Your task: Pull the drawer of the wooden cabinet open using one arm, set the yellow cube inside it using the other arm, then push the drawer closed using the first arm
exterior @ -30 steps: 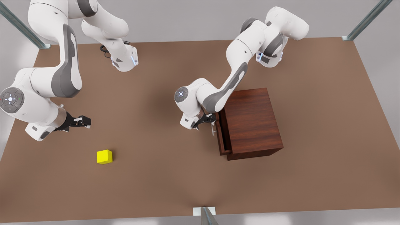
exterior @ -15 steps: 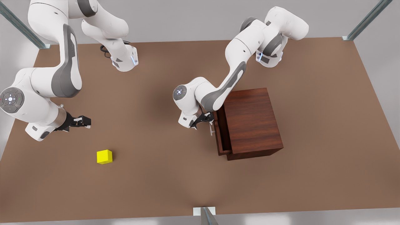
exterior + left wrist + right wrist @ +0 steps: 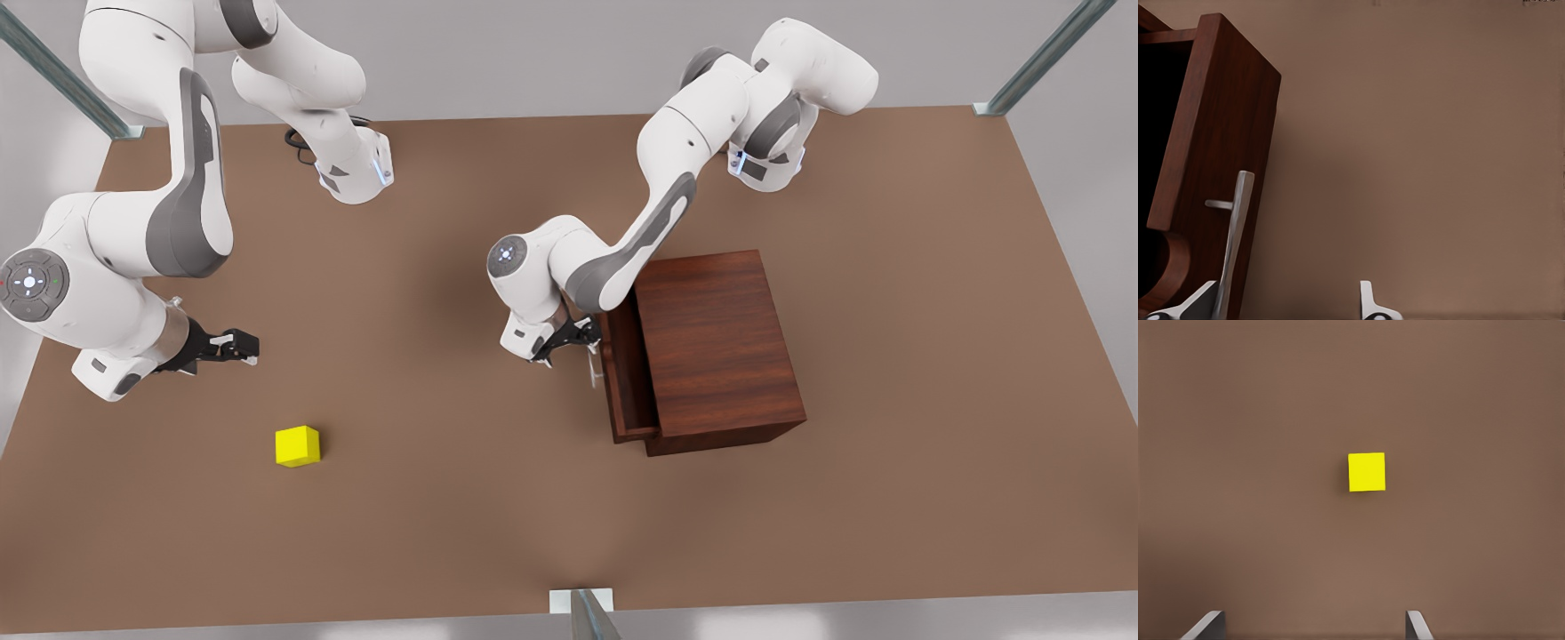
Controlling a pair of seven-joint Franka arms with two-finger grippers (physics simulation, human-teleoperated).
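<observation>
Brown table (image 3: pixel 889 533) spans the whole scene. Wooden cabinet (image 3: pixel 716 342) sits right of centre, its front facing the front view's left. The drawer (image 3: pixel 622 378) sticks out partway from the cabinet's left face, dark inside, with its silver bar handle (image 3: pixel 591 364) on the front panel.

Left gripper (image 3: pixel 582 345) is at that handle, on the arm reaching from the far right base. In the left wrist view the fingers (image 3: pixel 1205 301) stand wide apart; one finger touches the handle bar (image 3: pixel 1235 240), the other is well clear over bare table. No pinch on the bar.

Right gripper (image 3: pixel 242 345) hangs over the table at the front view's far left, arm waiting. Its fingers (image 3: pixel 1208 625) are spread, nothing between them.

The yellow cube (image 3: pixel 297 445) rests on the table, near side of the right gripper and a little to its right, apart from it, not touched. In the right wrist view the yellow cube (image 3: pixel 1367 471) sits ahead of the open fingertips, right of the midpoint between them. It lies well left of the drawer.
</observation>
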